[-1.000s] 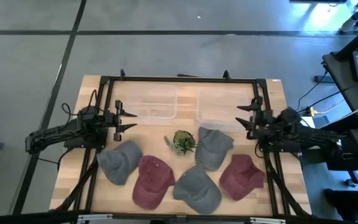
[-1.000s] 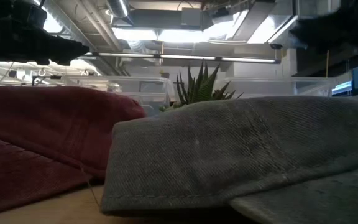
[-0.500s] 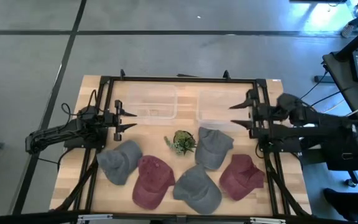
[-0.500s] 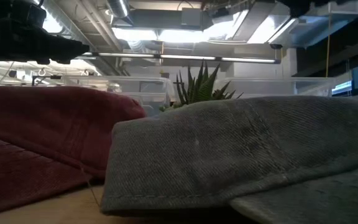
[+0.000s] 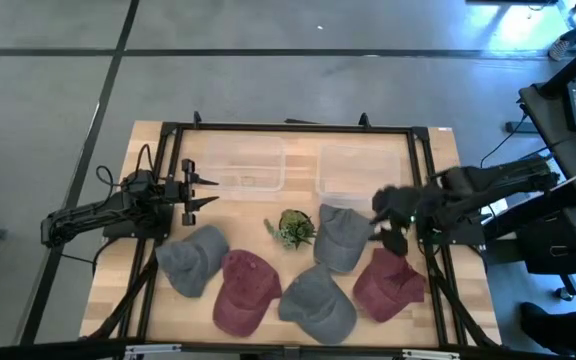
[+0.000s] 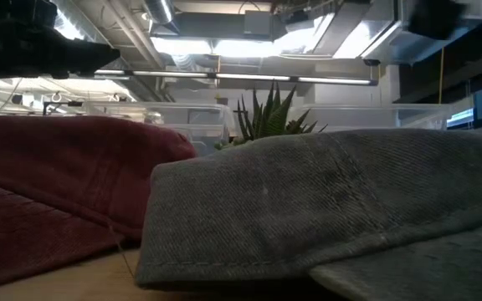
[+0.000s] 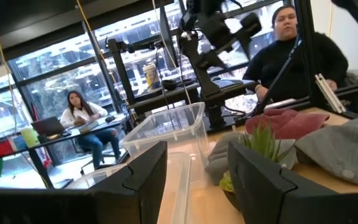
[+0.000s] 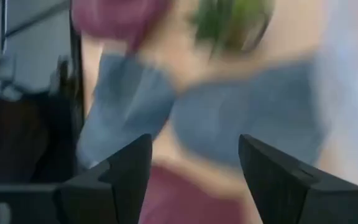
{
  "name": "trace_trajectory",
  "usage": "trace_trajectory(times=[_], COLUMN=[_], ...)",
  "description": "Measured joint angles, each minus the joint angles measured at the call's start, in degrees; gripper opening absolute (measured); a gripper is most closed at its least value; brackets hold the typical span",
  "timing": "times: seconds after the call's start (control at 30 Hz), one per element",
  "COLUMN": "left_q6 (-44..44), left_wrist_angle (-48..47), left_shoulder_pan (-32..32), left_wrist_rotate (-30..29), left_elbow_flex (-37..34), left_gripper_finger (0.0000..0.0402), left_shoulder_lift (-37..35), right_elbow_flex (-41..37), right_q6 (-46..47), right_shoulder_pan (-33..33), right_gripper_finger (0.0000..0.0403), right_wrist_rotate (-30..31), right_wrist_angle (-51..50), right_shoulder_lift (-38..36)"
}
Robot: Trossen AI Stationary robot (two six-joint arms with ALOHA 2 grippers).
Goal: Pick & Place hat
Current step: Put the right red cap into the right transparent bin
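Reaching in from the right side of the table, the right gripper [image 5: 390, 222] hung with its fingers spread and nothing between them, poised between the grey hat [image 5: 343, 237] beside the potted plant [image 5: 293, 228] and the maroon hat [image 5: 388, 283] at the near right. Three more hats lay along the near edge: a grey one [image 5: 192, 259] at the left, a maroon one [image 5: 245, 290] next to it, and another grey one [image 5: 318, 301] near the middle. Two clear bins [image 5: 249, 166] [image 5: 358, 172] sat at the far side. The left gripper [image 5: 194, 193] waited at the left of the table, fingers apart and empty.

The hats lay close together, some touching, so a descent onto one could easily have caught the brim of its neighbour and dragged both. Soft cloth might also have bunched or slipped from a shallow pinch. The plant stood just beside the grey hat and could have been knocked over by a sweep towards it.

Which hat the right gripper was aiming at could not be told; its own wrist view was smeared, showing only grey, maroon and green patches. The low view was almost filled by a grey hat's crown and a maroon one, hiding the table behind. Two people sat in the room beyond, seen from the left wrist.
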Motion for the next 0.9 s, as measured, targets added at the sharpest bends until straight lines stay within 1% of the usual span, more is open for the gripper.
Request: trace_trajectory(times=[0.07,0.17,0.23,0.3,0.37,0.47,0.57,0.67,0.8,0.9], left_q6=[1.33,1.92,1.91,1.88,1.92,2.63,2.63,2.71,1.96,-2.92], left_wrist_angle=[-0.01,-0.03,-0.03,-0.03,0.03,0.57,0.58,0.60,0.97,0.98], left_shoulder_pan=[0.00,0.00,0.00,0.00,0.00,0.00,0.00,0.00,0.00,0.00], left_wrist_rotate=[-0.01,-0.02,-0.03,-0.04,-0.04,-0.04,-0.05,-0.09,-0.36,-0.33], left_elbow_flex=[0.01,0.00,0.00,0.00,0.00,0.00,0.00,0.00,0.00,0.00], left_gripper_finger=[0.0164,0.0164,0.0164,0.0164,0.0164,0.0164,0.0164,0.0164,0.0164,0.0164], left_shoulder_lift=[0.00,0.00,0.00,0.00,0.00,0.00,0.02,0.02,0.02,0.02], right_elbow_flex=[0.00,0.00,0.00,0.00,0.00,0.00,0.00,0.00,-0.44,-3.71], right_q6=[7.69,19.83,27.32,31.02,31.93,32.00,31.67,31.92,34.39,35.95], right_shoulder_pan=[3.80,9.43,12.93,15.33,16.49,17.68,18.08,17.97,18.19,18.57], right_gripper_finger=[0.0239,0.0239,0.0239,0.0239,0.0239,0.0239,0.0239,0.0239,0.0239,0.0239], right_wrist_rotate=[1.10,4.90,6.26,6.38,6.50,8.62,11.28,11.97,11.09,6.55], right_wrist_angle=[-3.18,-8.92,-13.35,-17.23,-20.02,-22.40,-22.79,-21.68,-20.53,-19.63], right_shoulder_lift=[1.53,4.38,6.46,8.50,10.46,12.95,14.87,16.81,20.34,21.87])
